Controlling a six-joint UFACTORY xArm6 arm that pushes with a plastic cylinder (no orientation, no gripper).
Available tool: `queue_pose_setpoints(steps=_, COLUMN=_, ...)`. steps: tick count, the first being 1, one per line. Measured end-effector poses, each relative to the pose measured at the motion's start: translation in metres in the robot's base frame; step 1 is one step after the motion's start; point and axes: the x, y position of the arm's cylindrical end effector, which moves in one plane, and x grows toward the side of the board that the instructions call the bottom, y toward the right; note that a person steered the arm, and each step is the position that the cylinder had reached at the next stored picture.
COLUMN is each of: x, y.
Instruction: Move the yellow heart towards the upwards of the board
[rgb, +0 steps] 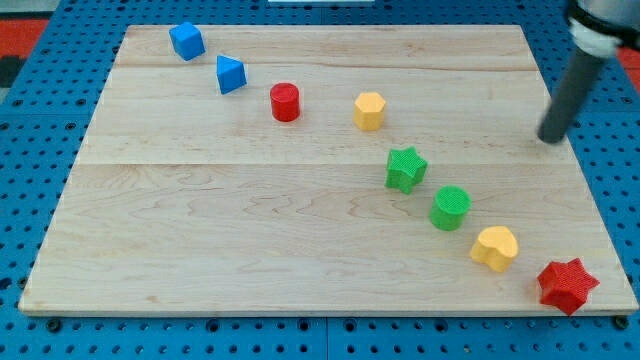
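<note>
We count eight blocks on our wooden board (250, 230), strung in a diagonal line from the view's top left to its bottom right: two blue, two red, two yellow, two green.

Starting at the view's left, the blue cube (187, 41) sits near the board's top edge, with the blue triangular block (231, 75) just below and to the right of it. Then comes the red cylinder (285, 102), then the yellow hexagonal block (369, 111). Further right and lower lie the green star (405, 169) and the green cylinder (451, 208), near each other but apart. The yellow heart (495, 248) follows, low on the board towards the view's bottom right corner, between the green cylinder and the red star (567, 285), which sits close to the board's bottom right corner.

We carry no claw, only a straight dark rod, so nothing is grasped. Our tip (551, 139) stands near the board's right edge in the upper half of the view, well apart from every block; the yellow heart lies well below it and a little to the left.

The rod's upper part is cut off by the view's top right corner, and it looks soft and blurred. The blue pegboard (40, 150) surrounding the board is cut off on all sides.
</note>
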Motion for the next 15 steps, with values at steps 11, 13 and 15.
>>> queue_pose_setpoints(steps=11, x=0.069, y=-0.11)
queue_pose_setpoints(steps=13, x=0.062, y=-0.098)
queue_pose_setpoints(steps=15, x=0.013, y=-0.102)
